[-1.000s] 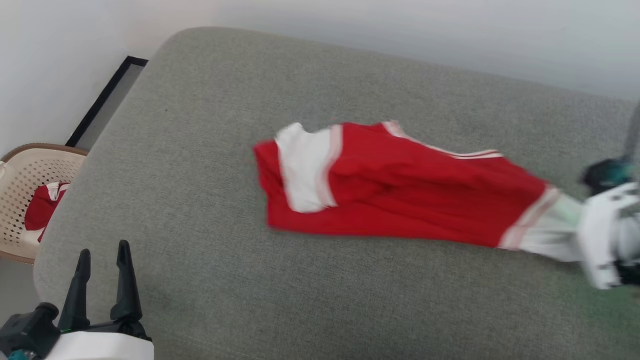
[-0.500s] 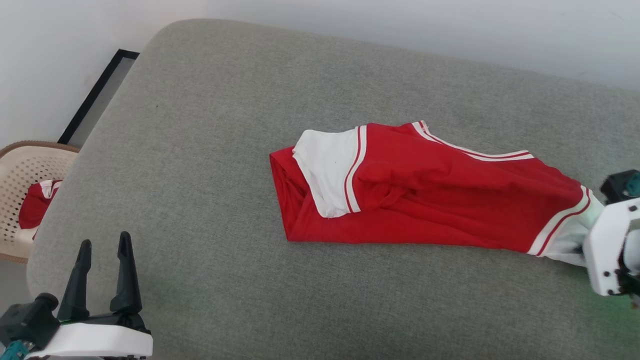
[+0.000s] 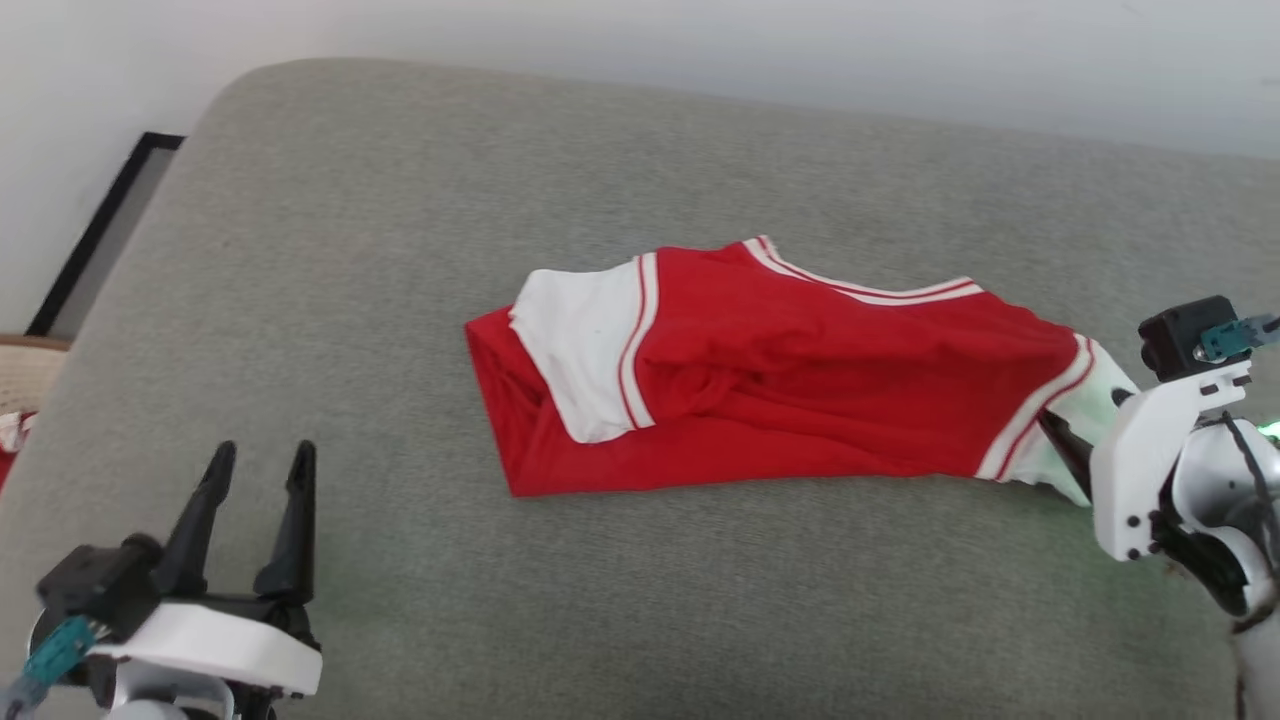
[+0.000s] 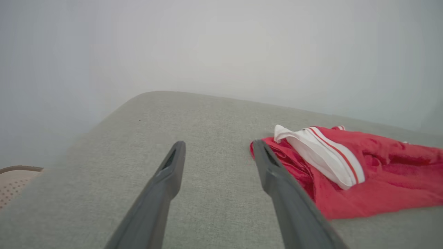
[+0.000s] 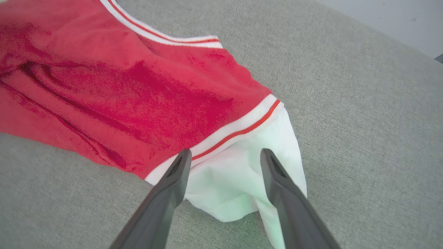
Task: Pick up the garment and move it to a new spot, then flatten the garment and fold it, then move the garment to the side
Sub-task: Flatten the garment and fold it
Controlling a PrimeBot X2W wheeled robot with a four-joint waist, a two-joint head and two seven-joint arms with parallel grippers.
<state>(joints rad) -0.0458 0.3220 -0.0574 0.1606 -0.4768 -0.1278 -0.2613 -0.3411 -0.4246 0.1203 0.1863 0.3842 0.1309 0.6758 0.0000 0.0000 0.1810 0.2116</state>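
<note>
The garment (image 3: 780, 370), red with white sleeves and red-and-white striped trim, lies bunched and partly folded on the grey cushion (image 3: 400, 200). One white sleeve (image 3: 585, 350) is turned over its left part. My right gripper (image 5: 225, 152) is open at the garment's right end, its fingers straddling the other white sleeve (image 5: 238, 173), which rests on the cushion. Its white wrist housing (image 3: 1150, 470) is at the right edge of the head view. My left gripper (image 3: 265, 450) is open and empty at the lower left, well away from the garment (image 4: 363, 180). No lettering shows.
The cushion's rounded edge runs along the left and far sides, with a pale wall behind. A black skirting strip runs along the foot of the wall at left. A perforated beige basket (image 4: 14, 180) stands beyond the cushion's left edge.
My right gripper has opened and let go of the white sleeve, which now lies on the cushion. The head camera has shifted. The left gripper stays open.
</note>
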